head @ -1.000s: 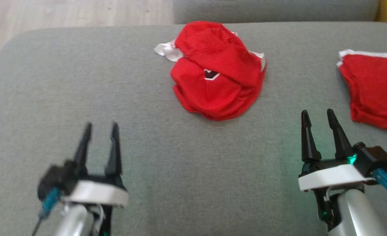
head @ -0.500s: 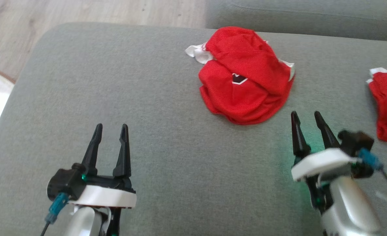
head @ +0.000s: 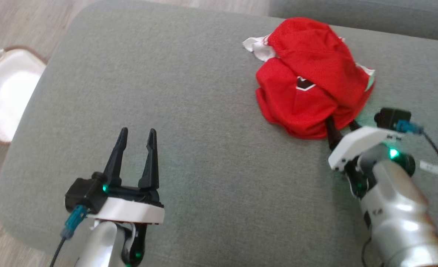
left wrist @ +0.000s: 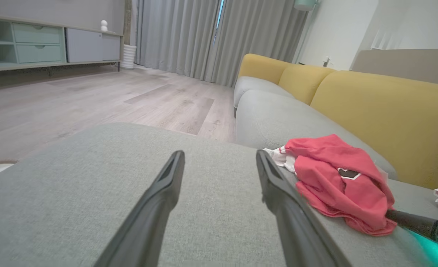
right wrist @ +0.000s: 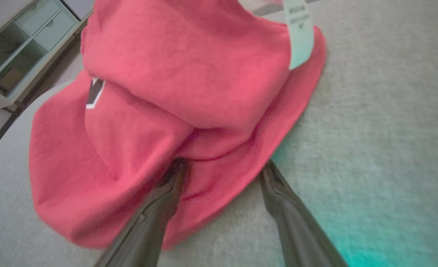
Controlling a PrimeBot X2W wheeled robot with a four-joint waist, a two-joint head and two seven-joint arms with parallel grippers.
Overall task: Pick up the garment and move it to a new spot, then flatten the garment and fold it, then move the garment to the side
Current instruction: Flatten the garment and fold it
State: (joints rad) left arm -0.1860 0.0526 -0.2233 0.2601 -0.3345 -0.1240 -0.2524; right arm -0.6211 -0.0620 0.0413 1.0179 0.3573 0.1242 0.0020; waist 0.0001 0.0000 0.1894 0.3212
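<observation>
A crumpled red jersey (head: 308, 85) with white trim is seen lying on the grey sofa seat (head: 189, 92), toward its far right. The right gripper (right wrist: 222, 167) is set at the jersey's near hem, fingers spread, one tip tucked into a fold, nothing clamped. The left gripper (head: 136, 134) is held spread and empty, well apart from the jersey

Silver forearms (head: 393, 207), white wrist plates (head: 130, 213), black tapered jaws, teal cable connectors (head: 72, 220), green lights (head: 392, 152)
</observation>
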